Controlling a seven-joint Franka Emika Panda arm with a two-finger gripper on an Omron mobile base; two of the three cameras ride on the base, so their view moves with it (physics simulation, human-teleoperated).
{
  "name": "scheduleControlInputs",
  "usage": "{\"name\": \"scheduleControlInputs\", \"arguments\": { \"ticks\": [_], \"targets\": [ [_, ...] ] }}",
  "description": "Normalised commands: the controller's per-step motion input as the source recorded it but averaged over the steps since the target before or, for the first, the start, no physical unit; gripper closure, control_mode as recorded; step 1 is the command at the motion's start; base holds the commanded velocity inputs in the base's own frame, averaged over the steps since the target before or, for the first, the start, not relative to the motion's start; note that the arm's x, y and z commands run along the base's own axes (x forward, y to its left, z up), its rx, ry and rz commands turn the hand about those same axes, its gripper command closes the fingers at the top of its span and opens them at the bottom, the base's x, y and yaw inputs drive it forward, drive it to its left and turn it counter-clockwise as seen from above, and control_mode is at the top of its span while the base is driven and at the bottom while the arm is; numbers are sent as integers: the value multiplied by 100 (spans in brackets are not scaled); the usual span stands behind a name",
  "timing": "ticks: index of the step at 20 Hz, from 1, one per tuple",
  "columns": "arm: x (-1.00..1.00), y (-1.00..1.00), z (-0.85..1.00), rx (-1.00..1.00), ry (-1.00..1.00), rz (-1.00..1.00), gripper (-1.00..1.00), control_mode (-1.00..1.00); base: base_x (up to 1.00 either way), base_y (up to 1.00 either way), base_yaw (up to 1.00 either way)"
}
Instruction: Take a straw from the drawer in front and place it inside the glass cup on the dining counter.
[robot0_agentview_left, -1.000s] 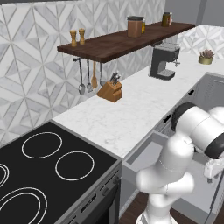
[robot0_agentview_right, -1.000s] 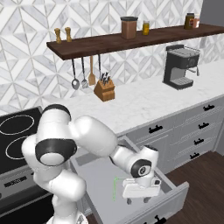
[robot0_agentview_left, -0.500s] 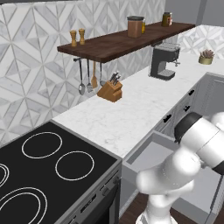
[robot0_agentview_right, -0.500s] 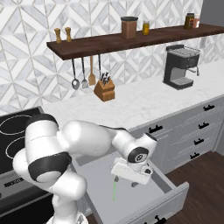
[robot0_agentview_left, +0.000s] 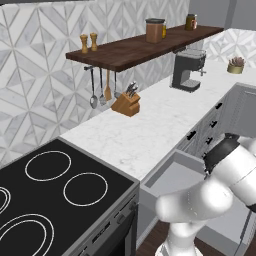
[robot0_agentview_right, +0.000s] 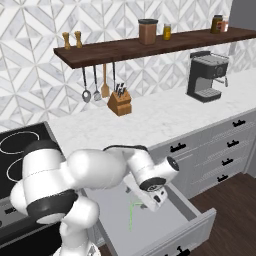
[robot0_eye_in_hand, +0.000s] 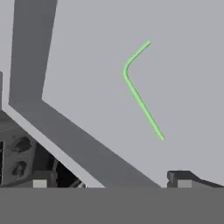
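Note:
The light grey drawer (robot0_agentview_right: 172, 222) stands pulled out under the marble worktop, and its inside also shows in the left base view (robot0_agentview_left: 172, 176). On its floor lies the bright green straw (robot0_agentview_right: 131, 215), bent near one end. My gripper (robot0_agentview_right: 150, 203) hangs over the drawer, just right of the straw and apart from it. In the hand view the straw (robot0_eye_in_hand: 140, 98) lies ahead on the drawer floor (robot0_eye_in_hand: 83, 61), above my open gripper (robot0_eye_in_hand: 111, 183), whose fingertips (robot0_eye_in_hand: 183, 179) are set wide with nothing between them. The glass cup and the dining counter are out of view.
A black stove (robot0_agentview_left: 55, 195) sits left of the drawer. On the worktop (robot0_agentview_right: 155, 117) stand a knife block (robot0_agentview_right: 120, 104) and a coffee machine (robot0_agentview_right: 206, 75) under a wooden shelf (robot0_agentview_right: 150, 46). Closed drawers with black handles (robot0_agentview_right: 231, 145) line the right.
My hand has moved from near the drawer's front back over its middle and turned, coming closer to the straw. The straw and the drawer have stayed put.

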Motion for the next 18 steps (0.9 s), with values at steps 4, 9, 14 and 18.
{"name": "scheduleControlInputs", "arguments": {
  "ticks": [4, 9, 14, 18],
  "targets": [
    [36, 11, -1, -10, 25, -55, -100, -100, 0, 0, 0],
    [30, 0, -13, -17, 37, -42, -100, -100, 0, 0, 0],
    [21, -1, -29, -15, 37, -33, -100, -100, 0, 0, 0],
    [5, -20, -31, -2, 30, -23, -100, -100, 0, 0, 0]
  ]
}}
